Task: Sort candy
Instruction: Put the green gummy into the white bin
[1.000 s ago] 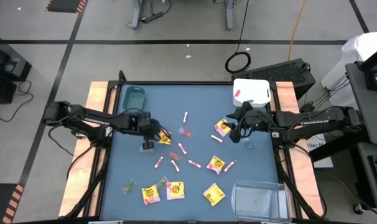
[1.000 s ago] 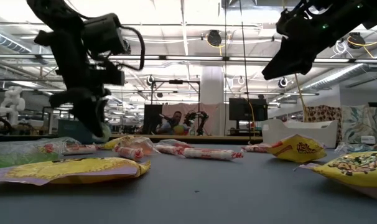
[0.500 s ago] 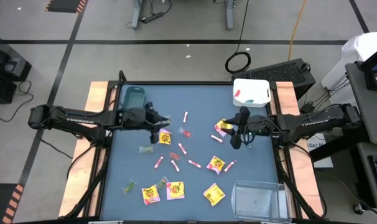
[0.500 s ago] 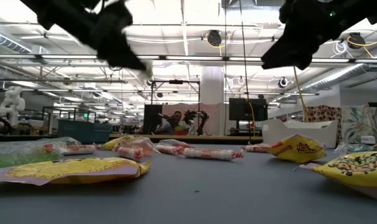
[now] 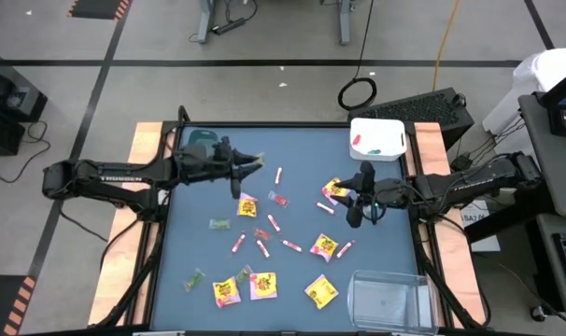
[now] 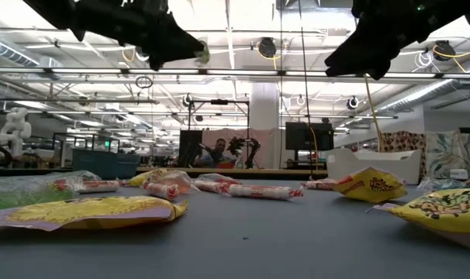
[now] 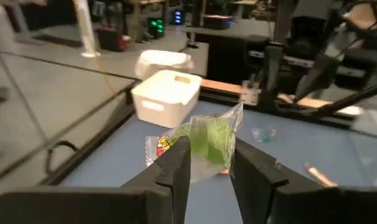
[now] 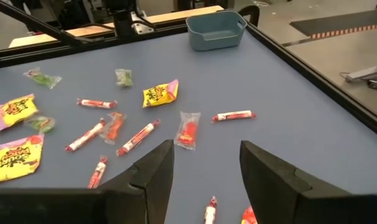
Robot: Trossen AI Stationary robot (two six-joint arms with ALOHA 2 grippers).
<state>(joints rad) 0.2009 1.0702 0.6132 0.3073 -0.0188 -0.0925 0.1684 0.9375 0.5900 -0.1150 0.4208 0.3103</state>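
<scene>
In the high view, the left gripper (image 5: 250, 165) is seen in the upper left part of the table (image 5: 302, 280), raised above the surface just right of the teal bin (image 5: 202, 145). Its jaws are clenched on a small green wrapped candy (image 7: 208, 138), which is shown in the left wrist view pinched between the two dark fingers (image 7: 178, 163), with clear wrapper sticking out above them. In the low view this gripper (image 6: 195, 53) is found at the upper left of the frame, well above the table.

The right gripper (image 5: 355, 213) is seen right of centre in the high view, held above the table near a yellow packet (image 5: 334, 191) and below the white bin (image 5: 377, 138). Its fingers (image 8: 152, 169) are parted in the right wrist view and nothing is held between them.

The rest of the candy is scattered across the middle and lower part of the table. Pink-white sticks (image 5: 264, 247) lie around the centre, with a red wrapped piece (image 5: 278, 199) above them. More yellow packets (image 5: 321, 291) lie along the lower part, and a green piece (image 5: 193, 278) is seen at the lower left. A clear bin (image 5: 388, 299) stands at the lower right corner. A pink item is visible inside the white bin.
</scene>
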